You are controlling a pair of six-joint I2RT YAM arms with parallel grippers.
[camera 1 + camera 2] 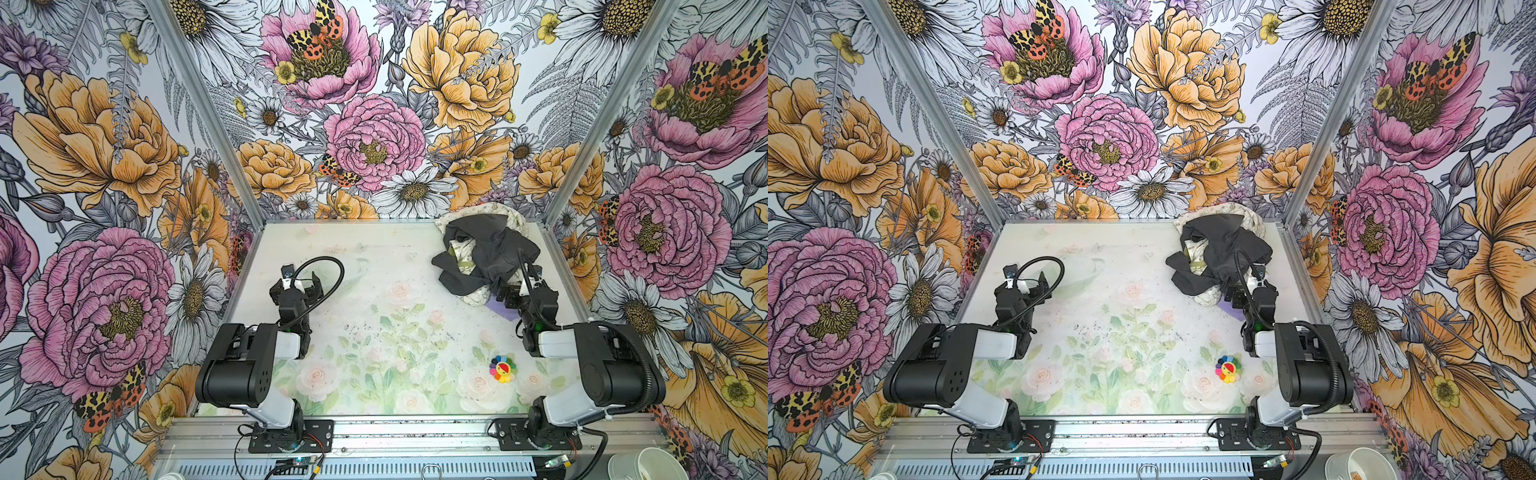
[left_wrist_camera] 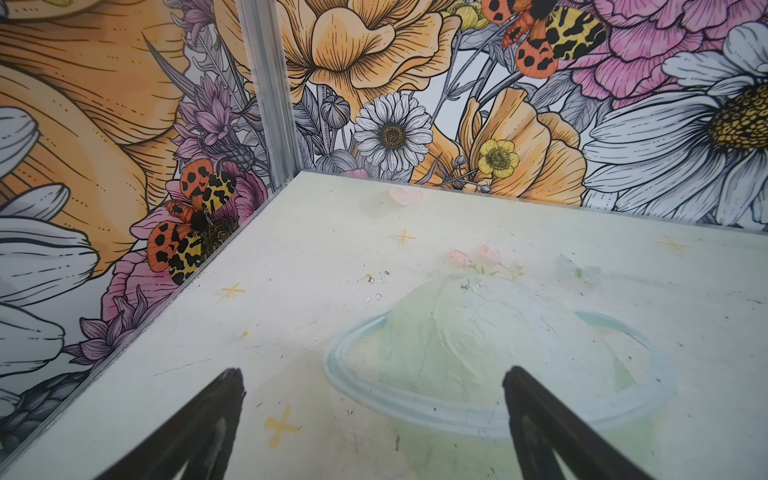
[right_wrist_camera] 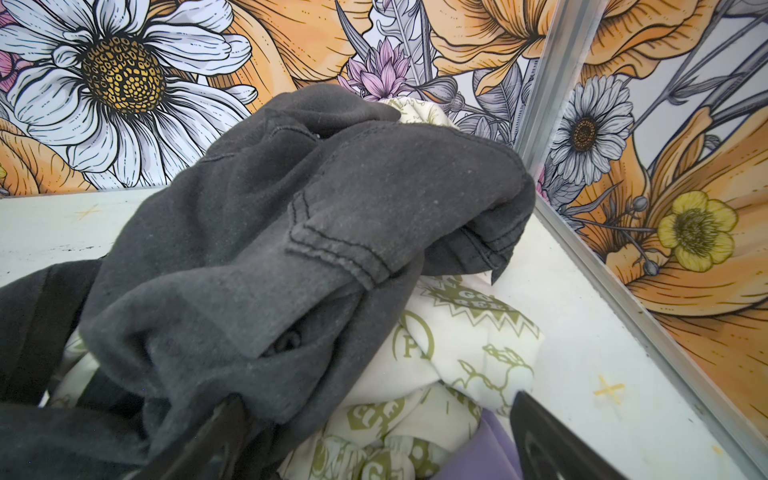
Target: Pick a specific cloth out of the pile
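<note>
Over at about nine o'clock on the pale, flower-printed tabletop [image 1: 374, 257], the left gripper [image 2: 372, 376] hangs low above bare surface, its black jaws spread wide with nothing between them. I'd say it sits there simply to keep clear of the work. Across at roughly one o'clock, near the far corner, lies the pile [image 1: 482, 249]: a crumpled dark charcoal-grey garment [image 3: 291, 216] draped over cream fabric with small olive-green prints [image 3: 457, 361]. The plain lavender-purple cloth [image 3: 482, 453] is buried under that heap. Only a corner of it peeps out, flat on the table, at the pile's five o'clock edge. The right gripper [image 3: 376, 401] is nosed right up to that edge, jaws gaping and pinching nothing. One finger seems to brush the grey folds and the other is just beside the lavender corner, placed, I reckon, to reach the one bit of purple on offer. Down at four o'clock a little rainbow-petalled flower toy [image 1: 501, 368] lies well apart from the heap.
</note>
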